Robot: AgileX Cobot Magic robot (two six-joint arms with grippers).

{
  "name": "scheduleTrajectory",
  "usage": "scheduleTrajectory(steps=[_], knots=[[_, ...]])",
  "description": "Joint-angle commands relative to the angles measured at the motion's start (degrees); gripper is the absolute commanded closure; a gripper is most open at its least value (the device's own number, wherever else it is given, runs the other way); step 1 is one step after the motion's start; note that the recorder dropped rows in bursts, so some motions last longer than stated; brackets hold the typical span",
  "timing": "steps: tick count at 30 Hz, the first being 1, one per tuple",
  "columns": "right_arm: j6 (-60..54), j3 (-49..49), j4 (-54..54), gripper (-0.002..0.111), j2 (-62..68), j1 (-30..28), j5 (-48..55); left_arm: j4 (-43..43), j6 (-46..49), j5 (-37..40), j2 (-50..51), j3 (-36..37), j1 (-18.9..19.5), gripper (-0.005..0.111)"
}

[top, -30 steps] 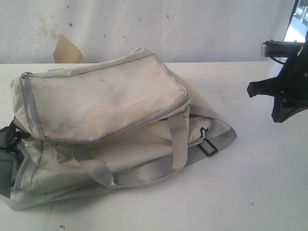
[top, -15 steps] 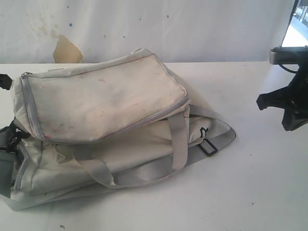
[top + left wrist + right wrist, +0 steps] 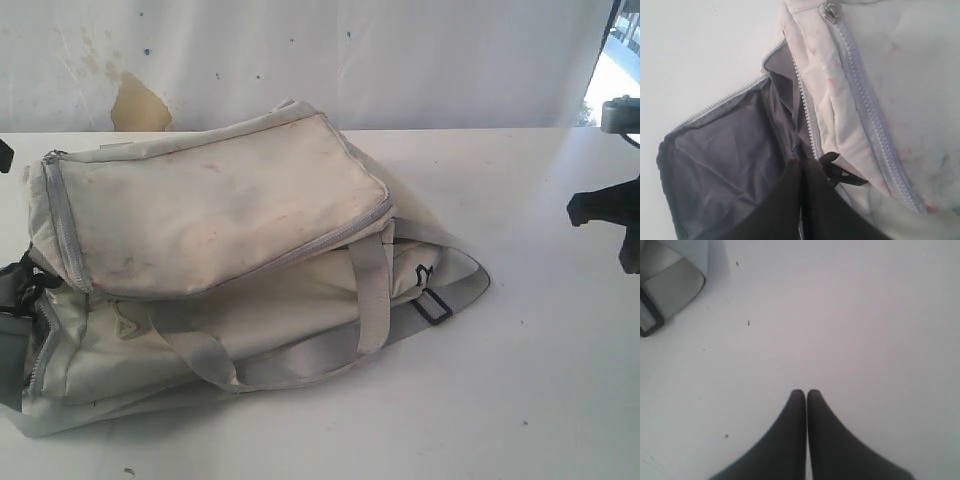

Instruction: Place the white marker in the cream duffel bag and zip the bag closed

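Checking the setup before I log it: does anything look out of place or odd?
The cream duffel bag lies slumped and stained; in the left wrist view one zipper is undone, dark grey lining gaping.

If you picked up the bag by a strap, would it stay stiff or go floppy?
Probably floppy: the bag lies slumped and creased, and its strap droops in a loose loop. It sags as if partly empty, so it is likely light for its size. Pushed, it may bunch up rather than slide, as its cloth already folds on the table.
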Motion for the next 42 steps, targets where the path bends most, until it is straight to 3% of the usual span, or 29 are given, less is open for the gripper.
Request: scheduleTrajectory(steps=[1,16,42], knots=[[-0.54,0.21,-0.18,0.108,-3.63,-0.23,-0.12,0.34,-0.13,-0.61,-2.81,0.09,-0.29,0.107],[-0.43,0.21,-0.18,0.108,-22.31,-0.23,-2.19,0.34,-0.13,-0.6,-18.98,0.09,-0.29,0.107],[-1.96,0.21,-1.0,0.108,-67.04,-0.23,4.63,1.51,-0.24,4.76,-61.35,0.09,-0.29,0.107]])
